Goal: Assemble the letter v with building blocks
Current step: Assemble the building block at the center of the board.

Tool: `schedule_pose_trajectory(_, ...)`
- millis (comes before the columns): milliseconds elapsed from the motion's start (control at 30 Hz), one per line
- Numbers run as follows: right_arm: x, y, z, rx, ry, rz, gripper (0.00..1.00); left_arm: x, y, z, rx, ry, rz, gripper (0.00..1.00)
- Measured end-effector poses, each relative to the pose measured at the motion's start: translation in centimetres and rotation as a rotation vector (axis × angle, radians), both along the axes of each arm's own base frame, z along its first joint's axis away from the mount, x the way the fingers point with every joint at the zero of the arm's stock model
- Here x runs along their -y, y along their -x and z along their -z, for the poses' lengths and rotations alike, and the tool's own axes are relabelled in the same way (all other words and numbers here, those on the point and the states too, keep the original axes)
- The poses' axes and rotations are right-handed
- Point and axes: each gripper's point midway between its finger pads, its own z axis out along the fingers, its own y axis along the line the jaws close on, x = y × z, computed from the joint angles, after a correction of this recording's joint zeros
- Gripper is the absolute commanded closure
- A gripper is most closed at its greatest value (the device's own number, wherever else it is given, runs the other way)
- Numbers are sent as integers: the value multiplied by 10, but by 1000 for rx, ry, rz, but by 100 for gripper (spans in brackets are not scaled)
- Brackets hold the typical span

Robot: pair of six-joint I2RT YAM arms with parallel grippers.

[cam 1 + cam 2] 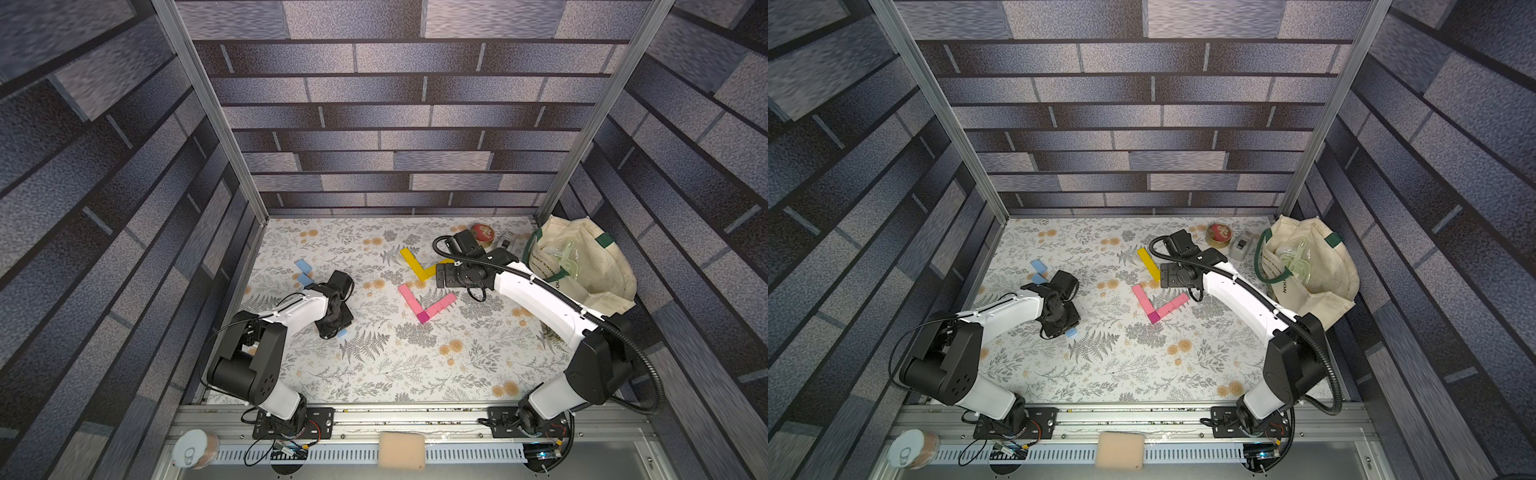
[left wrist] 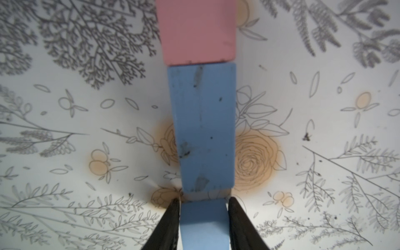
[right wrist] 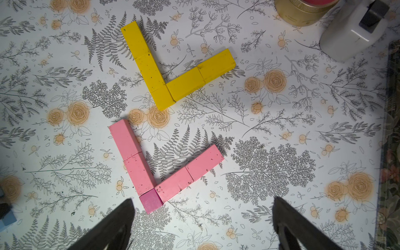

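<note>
My left gripper (image 2: 203, 200) stands low over the floral mat, its fingers either side of a short light blue block (image 2: 203, 223) with slim gaps showing, so it is open. Ahead of that block lies a longer light blue brick (image 2: 203, 129), then a pink block (image 2: 197, 32), all in one line. In both top views the arm hides most of this; only a blue corner (image 1: 341, 333) peeks out. Two more blue blocks (image 1: 303, 270) lie at the left. A yellow V (image 3: 164, 86) and a pink V (image 3: 151, 173) with a magenta cube (image 3: 150, 201) at its tip lie under my open, empty right gripper (image 3: 202, 205).
A round red-and-gold tin (image 1: 1219, 235) and a small white-grey box (image 1: 1241, 246) stand at the back right. A cloth bag (image 1: 582, 266) fills the right edge. A sponge (image 1: 401, 450) and a can (image 1: 195, 449) sit on the front rail.
</note>
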Motion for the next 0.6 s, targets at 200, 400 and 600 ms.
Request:
schedule_pose_trajectory(200, -2, -1, -1, 3, -9, -3, 0, 0, -1, 0, 7, 3, -5, 53)
schedule_pose_trajectory(400, -3, -3, -2, 11, -15, -3, 0, 2, 0, -3, 43, 19, -19, 37)
schedule_pose_trajectory(600, -3, -3, -2, 13, -18, 0, 0, 1, 9, -2, 46, 20, -20, 40)
